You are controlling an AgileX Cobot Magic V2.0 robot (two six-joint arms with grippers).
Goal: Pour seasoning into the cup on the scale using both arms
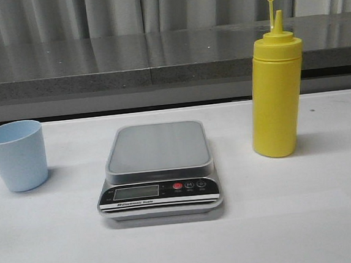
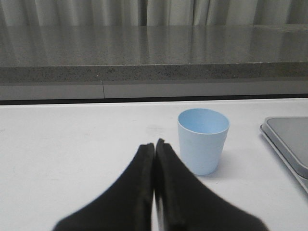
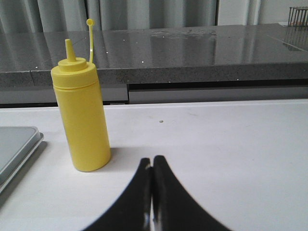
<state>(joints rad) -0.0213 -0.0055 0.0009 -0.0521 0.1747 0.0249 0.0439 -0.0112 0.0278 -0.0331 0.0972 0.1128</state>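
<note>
Smooth tapered blue cup point(image 1: 16, 155), flat grey scale point(image 1: 158, 170), cylindrical yellow squeeze bottle point(image 1: 275, 92) on matte white counter point(image 1: 306, 218). Left claw point(image 2: 154, 144) clenched, empty. Right claw point(image 3: 152, 161) clenched, empty.

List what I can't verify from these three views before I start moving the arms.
- Scale display: front view, digits too small and faint to read.
- Scale body: cut off by the frame edge in both wrist views.
- Seasoning bottle fill level: opaque yellow wall hides it in every view.
- Cup bottom: left wrist view, hidden by its own wall.
- Left end effector and right end effector: absent from the front view; only shut fingertips show in wrist views.
</note>
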